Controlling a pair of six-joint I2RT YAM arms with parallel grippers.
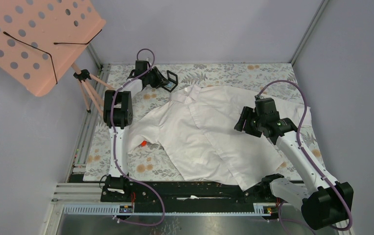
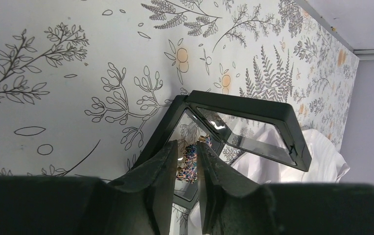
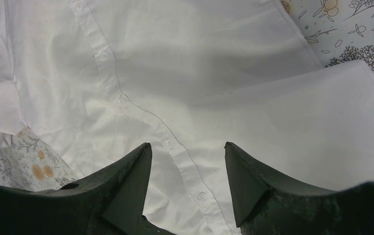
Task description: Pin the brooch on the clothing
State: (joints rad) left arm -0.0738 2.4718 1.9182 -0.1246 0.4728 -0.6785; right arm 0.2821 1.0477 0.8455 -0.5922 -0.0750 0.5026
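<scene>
The brooch (image 2: 190,159), a small glittery ornament, sits between my left gripper's fingertips inside an open black square case (image 2: 253,115). My left gripper (image 2: 189,143) is closed to a narrow gap on the brooch, at the far left of the table by the shirt's collar (image 1: 168,81). The white shirt (image 1: 209,132) lies spread flat, collar away from the arms; it also shows in the left wrist view (image 2: 317,156). My right gripper (image 1: 241,122) hovers open and empty above the shirt's buttoned front (image 3: 199,73), its fingertips (image 3: 187,145) straddling the button line.
A floral tablecloth (image 1: 224,73) covers the table. A small red block (image 1: 142,143) lies by the shirt's left sleeve. A pink perforated board (image 1: 33,39) on a tripod (image 1: 89,90) stands at the back left. Grey walls enclose the back and right.
</scene>
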